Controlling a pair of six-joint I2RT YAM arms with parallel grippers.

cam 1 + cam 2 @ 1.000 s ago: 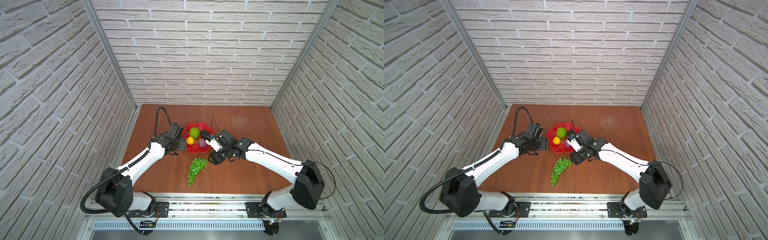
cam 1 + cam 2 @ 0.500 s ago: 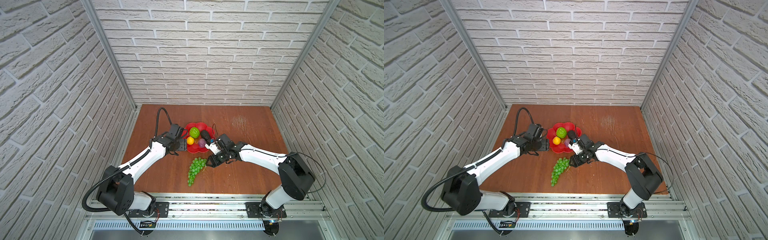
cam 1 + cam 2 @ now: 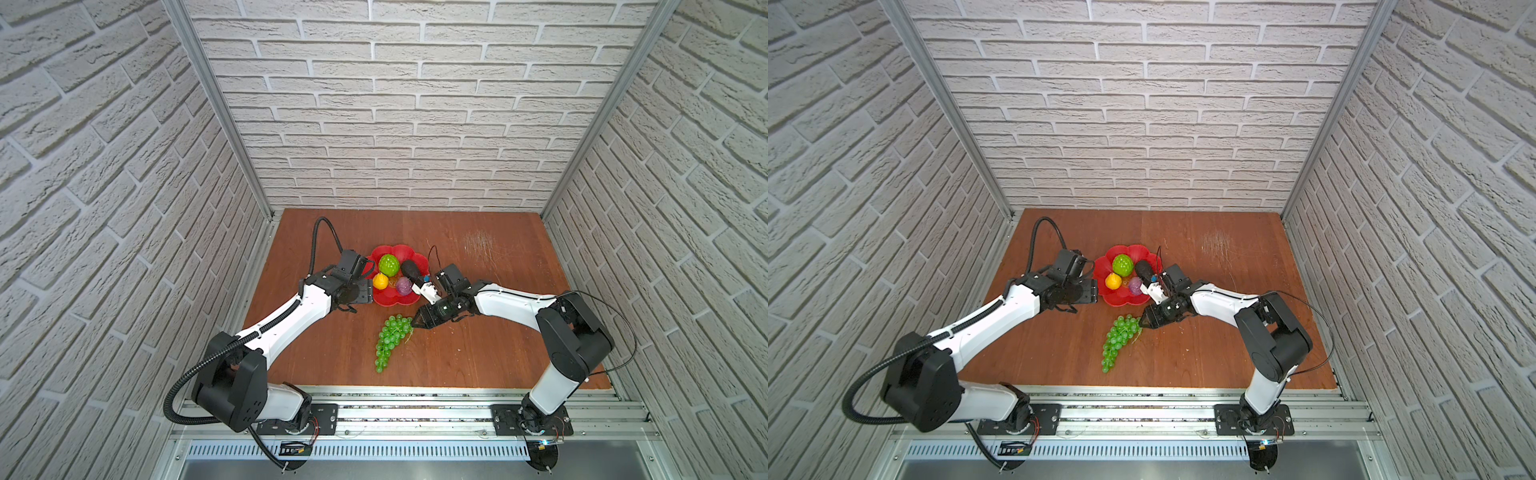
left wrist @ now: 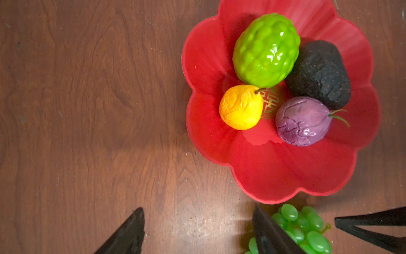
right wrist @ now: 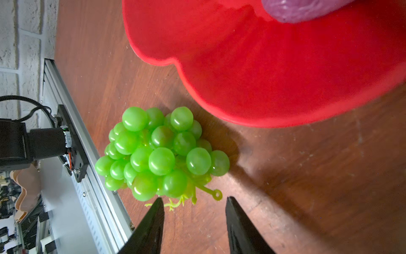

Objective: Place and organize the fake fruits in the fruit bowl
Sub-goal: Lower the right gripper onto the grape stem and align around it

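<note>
Beneath right wrist, hand (image 5: 194, 199) gapes at grape bunch (image 5: 158, 151)

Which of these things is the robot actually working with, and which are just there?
Part of the job: red fruit bowl, bumpy green fruit, lemon, avocado, purple fruit, grape bunch outside the bowl.
Just there: wooden table, brick walls, metal rail.

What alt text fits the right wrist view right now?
The right pincer, jaws open, points at the stem end of the green grape bunch lying on the wooden table. Beside the bunch sits the red fruit bowl, with a purple fruit partly visible inside.
</note>
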